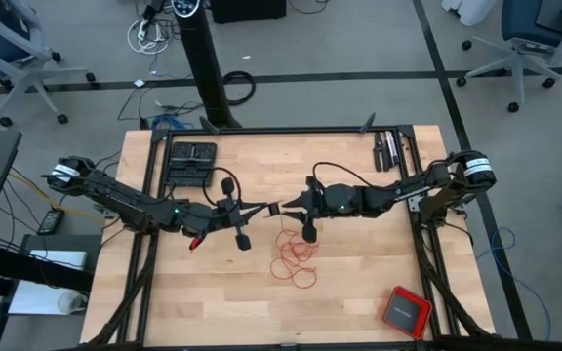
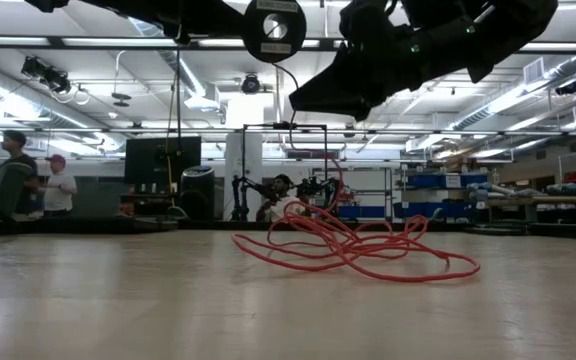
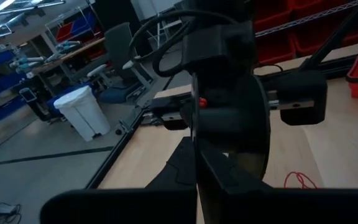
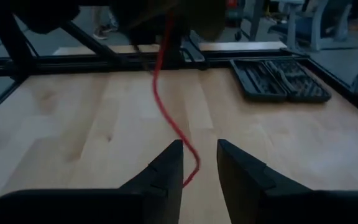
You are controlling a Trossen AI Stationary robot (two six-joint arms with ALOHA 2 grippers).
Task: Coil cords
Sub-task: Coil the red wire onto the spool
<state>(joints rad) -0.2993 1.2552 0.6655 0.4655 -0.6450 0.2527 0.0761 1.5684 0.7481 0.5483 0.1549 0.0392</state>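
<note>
Left gripper (image 1: 264,208) clenched at frame centre, right gripper (image 1: 283,207) jaws parted facing it, red cord (image 1: 294,259) in loose loops just below on table (image 1: 359,283)

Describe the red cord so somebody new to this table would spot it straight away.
On the wooden table, look just below where the two arms meet at the middle. The red cord lies there in loose thin loops, unlike the solid red square box near the corner.

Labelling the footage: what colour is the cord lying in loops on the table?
Red; the cord shows best in the low view.
</note>
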